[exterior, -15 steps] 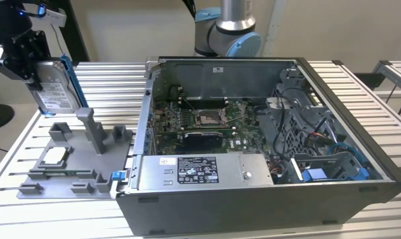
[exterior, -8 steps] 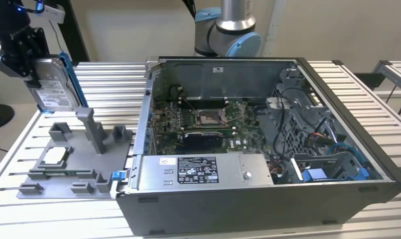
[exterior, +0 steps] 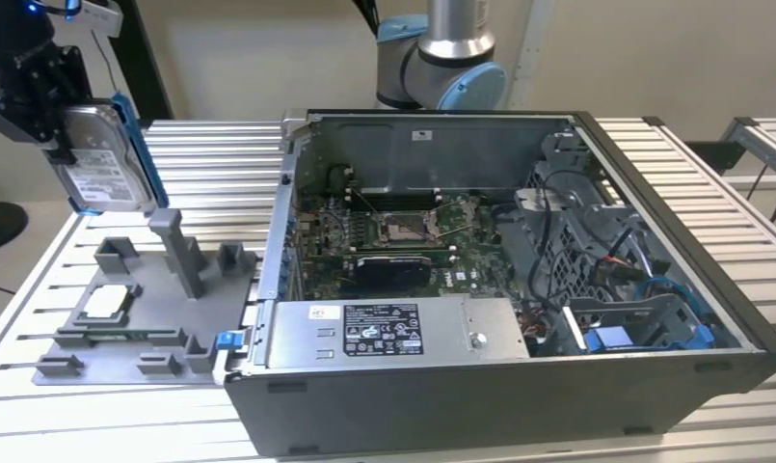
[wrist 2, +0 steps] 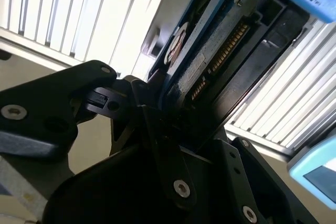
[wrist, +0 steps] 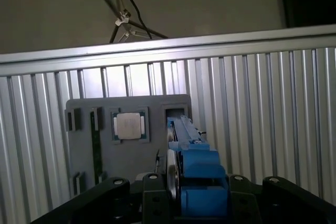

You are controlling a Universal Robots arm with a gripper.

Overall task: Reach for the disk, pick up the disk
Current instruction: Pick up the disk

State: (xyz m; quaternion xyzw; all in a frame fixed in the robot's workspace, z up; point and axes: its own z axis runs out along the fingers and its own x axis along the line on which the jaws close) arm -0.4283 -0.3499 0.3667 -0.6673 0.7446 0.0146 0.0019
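Nearest the exterior camera stood the open dark-grey metal computer case (exterior: 491, 415) on the slatted silver metal table (exterior: 696, 174). Beside it, toward the exterior view's left, lay the flat grey plastic fixture plate (exterior: 118, 352) with the small square silver chip (exterior: 105, 301) seated in a pocket. Above that plate hung the black claw (exterior: 60, 140), clamped on the silver-grey rectangular hard disk with white label and blue edge rails (exterior: 105, 164). The disk was held on edge, tilted a little, and appeared clear of the plate, its lower corner near the plate's tall upright post.

Closest in the second wrist view were the claw's (wrist 2: 163, 114) black linkages, closed against the disk (wrist 2: 226, 56), whose connector edge and blue rail ran away from the lens over the table's slats (wrist 2: 79, 14).

Closest in the first wrist view was the disk's blue rail (wrist: 197, 177), seen edge-on between the two halves of the claw (wrist: 194, 198). Beyond it lay the fixture plate (wrist: 131, 156), the chip (wrist: 129, 125) and the table (wrist: 262, 103).

The pick-up looked essentially made. Doing it well probably meant holding firm pressure on the flat faces, raising straight along the slot so the rails would not catch on the post, and avoiding any swing toward the case.
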